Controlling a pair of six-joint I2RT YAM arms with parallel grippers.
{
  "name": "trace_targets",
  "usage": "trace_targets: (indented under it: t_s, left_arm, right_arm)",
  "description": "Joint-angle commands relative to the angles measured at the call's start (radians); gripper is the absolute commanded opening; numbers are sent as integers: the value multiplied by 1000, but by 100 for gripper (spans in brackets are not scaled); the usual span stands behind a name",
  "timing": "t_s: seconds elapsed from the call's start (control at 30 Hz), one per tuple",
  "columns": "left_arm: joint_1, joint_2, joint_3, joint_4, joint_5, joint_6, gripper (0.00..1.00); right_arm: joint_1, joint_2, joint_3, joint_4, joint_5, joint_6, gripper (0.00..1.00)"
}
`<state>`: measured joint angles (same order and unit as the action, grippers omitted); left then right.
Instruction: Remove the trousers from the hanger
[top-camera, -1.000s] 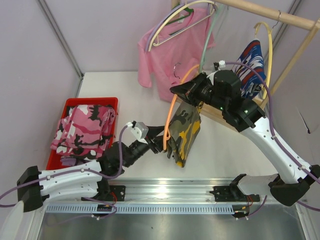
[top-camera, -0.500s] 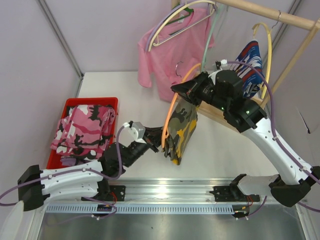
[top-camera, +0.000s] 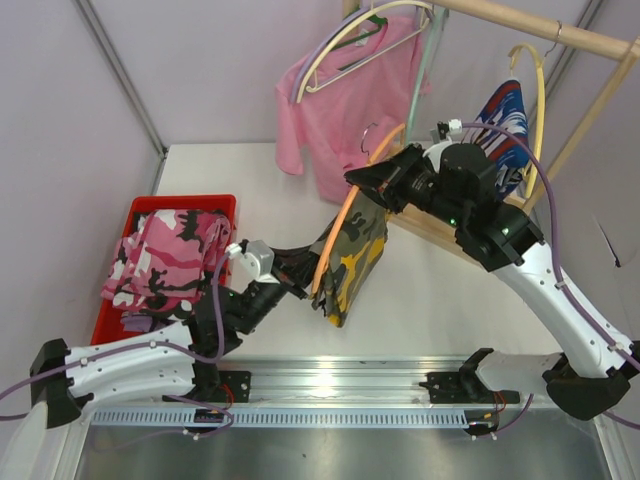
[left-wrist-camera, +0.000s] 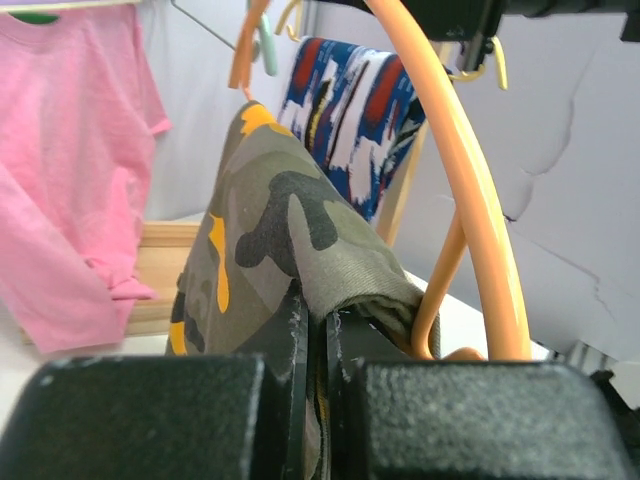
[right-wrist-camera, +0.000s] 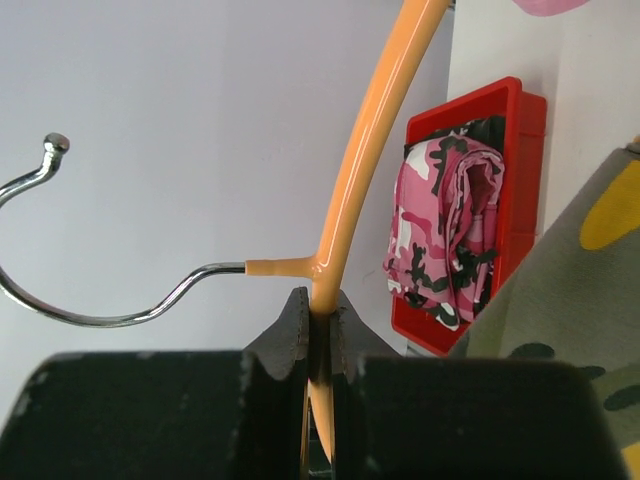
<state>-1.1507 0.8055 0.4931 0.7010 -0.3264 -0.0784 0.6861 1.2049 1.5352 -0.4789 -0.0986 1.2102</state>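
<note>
White table (top-camera: 250, 190) carries the whole scene, with a pale wooden rail (top-camera: 560, 35) slanting over its far right corner. A plain pink T-shirt (top-camera: 330, 110) hangs from the rail on a light hanger, against the back wall. At the left edge of the table sits a red plastic bin (top-camera: 150, 207), and a bundle of pink-and-black camouflage trousers (top-camera: 165, 260) lies piled in it.

Above the middle of the table, a pair of yellow-olive camouflage trousers (top-camera: 350, 255) drapes over a curved orange hanger (right-wrist-camera: 318, 268) with a metal hook. The hanger is tilted and held in the air, well apart from the rail. Blue, white and red print trousers (top-camera: 505, 125) hang farther right, near the rail, on a yellow hanger (top-camera: 541, 100).

Coming from the right, the right gripper (right-wrist-camera: 320, 300) is pressed together on the orange hanger's arm, just below where the hook joins it. The left gripper (left-wrist-camera: 315, 320) reaches up from the left, its fingers pinching a fold of the yellow-olive camouflage trousers at their lower left edge, close beside the hanger's arc.
</note>
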Motion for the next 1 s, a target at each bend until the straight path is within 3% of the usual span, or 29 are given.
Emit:
trace_targets:
  t_s: [0.0,0.3,0.97]
  left_arm:
    - [28,-77,116,157,-69,43,0]
    - [68,-140,229,71,23,109,0]
    - [108,-71,427,26,6,123,0]
  right_arm:
    - [0,-68,-18,26,32,-87,0]
    - [0,-82,-72,40,37,-110,0]
    - [-46,-102,-124,-43,-75,-247,0]
